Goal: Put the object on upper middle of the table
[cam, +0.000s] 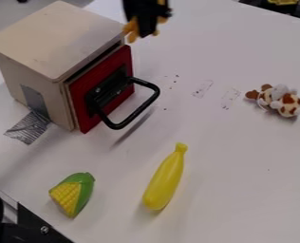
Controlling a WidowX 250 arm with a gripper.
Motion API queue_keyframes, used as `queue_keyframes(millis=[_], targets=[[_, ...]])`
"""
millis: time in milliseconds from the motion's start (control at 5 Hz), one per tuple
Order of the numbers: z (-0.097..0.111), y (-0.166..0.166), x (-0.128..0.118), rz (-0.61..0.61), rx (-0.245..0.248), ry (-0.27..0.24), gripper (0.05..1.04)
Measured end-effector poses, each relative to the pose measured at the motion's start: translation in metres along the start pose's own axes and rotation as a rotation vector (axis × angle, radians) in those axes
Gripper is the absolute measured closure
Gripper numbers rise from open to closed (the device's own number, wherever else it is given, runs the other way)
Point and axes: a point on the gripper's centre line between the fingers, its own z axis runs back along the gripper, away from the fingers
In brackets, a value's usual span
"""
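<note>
An orange-yellow toy point(133, 30) hangs clamped in the black pincer point(147, 29), just beside the red-doored wooden box point(59, 39). Pickup appears complete; lowering onto the white table's point(219, 156) upper middle and release remain.

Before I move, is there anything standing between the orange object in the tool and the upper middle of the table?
Nothing visible stands in the way. The tool holds the orange object near the picture's top; the wooden box is close by, toward the lower left, off that path.
</note>
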Motion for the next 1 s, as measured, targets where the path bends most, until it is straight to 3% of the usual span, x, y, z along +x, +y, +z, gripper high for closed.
queue_keyframes(millis=[200,400,600,800,1000], targets=[[-0.016,-0.022,0.047,-0.052,0.001,-0.004,0.914],[-0.054,-0.034,0.082,-0.05,0.012,0.02,0.915],[-0.1,-0.04,0.102,-0.035,-0.001,0.082,0.886],[-0.12,-0.044,0.099,-0.013,-0.029,0.119,0.627],[-0.119,-0.046,0.094,-0.003,-0.029,0.113,0.28]])
